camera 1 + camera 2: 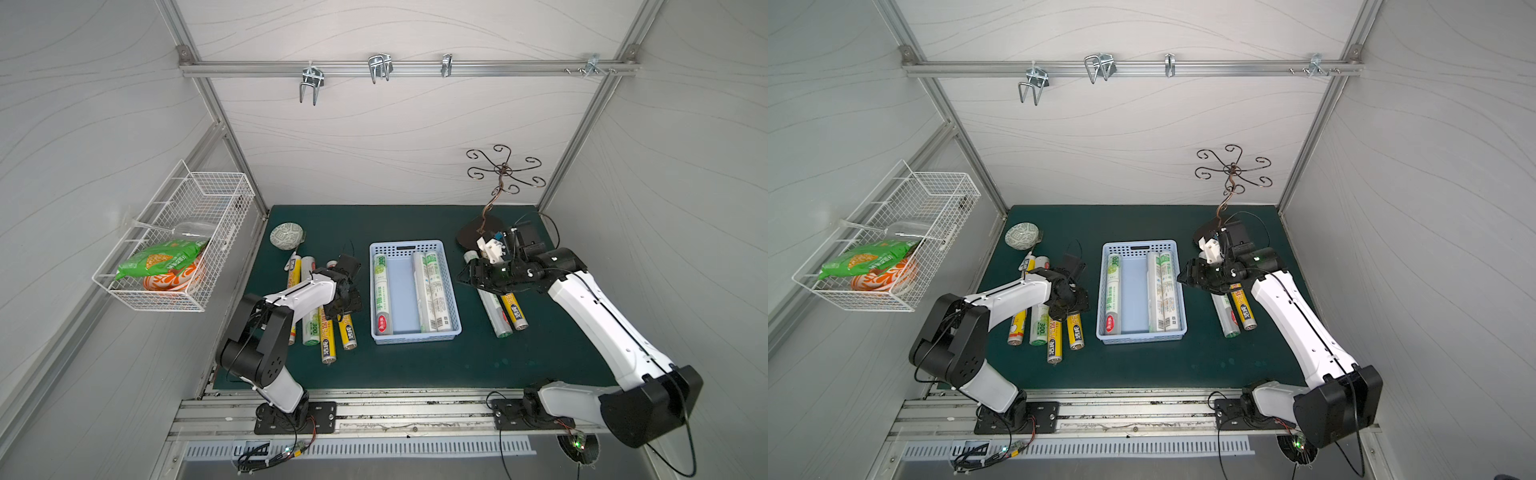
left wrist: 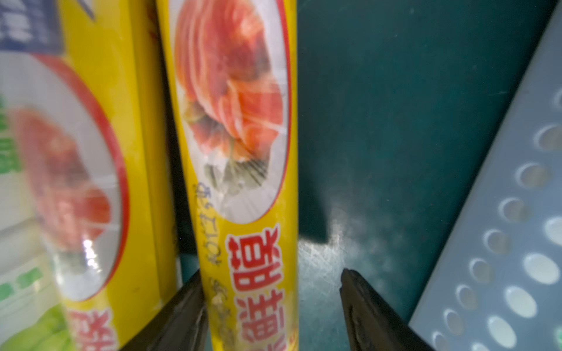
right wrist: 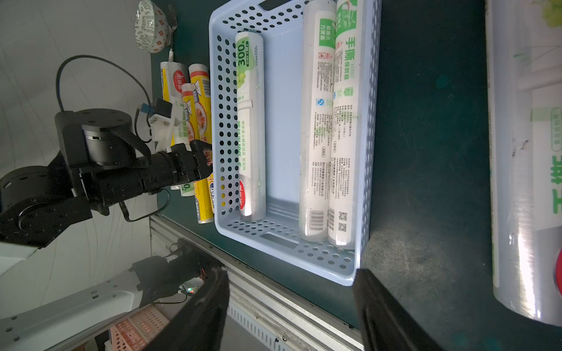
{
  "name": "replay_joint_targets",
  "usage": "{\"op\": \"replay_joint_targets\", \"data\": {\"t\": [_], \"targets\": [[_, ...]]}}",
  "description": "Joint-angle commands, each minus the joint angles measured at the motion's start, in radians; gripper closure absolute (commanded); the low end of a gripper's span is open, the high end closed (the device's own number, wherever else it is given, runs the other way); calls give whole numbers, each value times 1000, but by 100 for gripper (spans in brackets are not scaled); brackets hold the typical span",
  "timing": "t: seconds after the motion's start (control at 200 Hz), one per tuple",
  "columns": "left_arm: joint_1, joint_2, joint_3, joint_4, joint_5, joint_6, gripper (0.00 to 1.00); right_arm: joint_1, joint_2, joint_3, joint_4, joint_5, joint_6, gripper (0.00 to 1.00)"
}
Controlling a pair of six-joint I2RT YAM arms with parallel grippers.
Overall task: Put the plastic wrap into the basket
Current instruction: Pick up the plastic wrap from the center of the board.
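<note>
The light blue basket [image 1: 401,291] [image 1: 1133,291] [image 3: 282,121] sits mid-mat holding three white, green-printed rolls of plastic wrap [image 1: 382,291] [image 3: 316,136]. Several more rolls lie to its left [image 1: 327,345] [image 1: 1038,328]. My left gripper [image 1: 349,303] [image 1: 1073,305] [image 2: 270,273] is down over them, open, straddling a yellow roll [image 2: 243,152]; one finger touches it, the other stands apart. The basket wall [image 2: 501,243] is close beside it. Two rolls [image 1: 492,311] [image 1: 515,313] [image 3: 523,182] lie right of the basket under my right gripper [image 1: 461,277] [image 1: 1181,276] [image 3: 290,272], which is open and empty.
A white wire basket [image 1: 174,249] with snack packs hangs on the left wall. A patterned bowl [image 1: 286,235] sits at the mat's back left. A curly metal hook stand [image 1: 498,187] rises at the back right, just behind my right wrist. An aluminium rail [image 1: 374,399] borders the front.
</note>
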State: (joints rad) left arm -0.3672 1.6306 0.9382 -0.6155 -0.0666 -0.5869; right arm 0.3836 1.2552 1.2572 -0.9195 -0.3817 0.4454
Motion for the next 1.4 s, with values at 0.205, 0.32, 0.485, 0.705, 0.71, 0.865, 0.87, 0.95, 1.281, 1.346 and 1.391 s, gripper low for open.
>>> {"op": "replay_joint_targets", "data": {"t": [0.205, 0.32, 0.485, 0.705, 0.71, 0.865, 0.87, 0.95, 1.281, 1.346, 1.391], "targets": [[-4, 50, 51, 38, -2, -4, 37, -4, -16, 6, -3, -23, 2, 31], [-4, 54, 51, 54, 3, -3, 52, -4, -18, 8, -8, -21, 0, 31], [-4, 46, 54, 55, 9, 2, 65, -3, -19, 13, -13, -19, -1, 31], [-6, -31, 70, 6, 21, 19, 69, -4, -19, 12, -12, -22, -2, 31], [-6, -34, 71, 5, 22, 18, 69, -4, -19, 12, -12, -22, -2, 31], [-8, -138, 123, -88, 29, 16, 69, -4, -25, 13, -18, -17, -4, 31], [-8, -140, 124, -91, 29, 16, 69, -4, -25, 12, -18, -17, -4, 31], [-16, -194, 155, -125, 53, 9, 67, -4, -31, 13, -22, -16, -4, 31], [-157, -239, 382, -253, 30, -35, 65, -4, -50, 12, -35, 6, -9, 31], [-195, -216, 422, -253, 31, -49, 65, -4, -50, 12, -36, 8, -11, 31], [-219, -199, 445, -246, 37, -56, 65, -5, -51, 11, -36, 13, -12, 31]]}}
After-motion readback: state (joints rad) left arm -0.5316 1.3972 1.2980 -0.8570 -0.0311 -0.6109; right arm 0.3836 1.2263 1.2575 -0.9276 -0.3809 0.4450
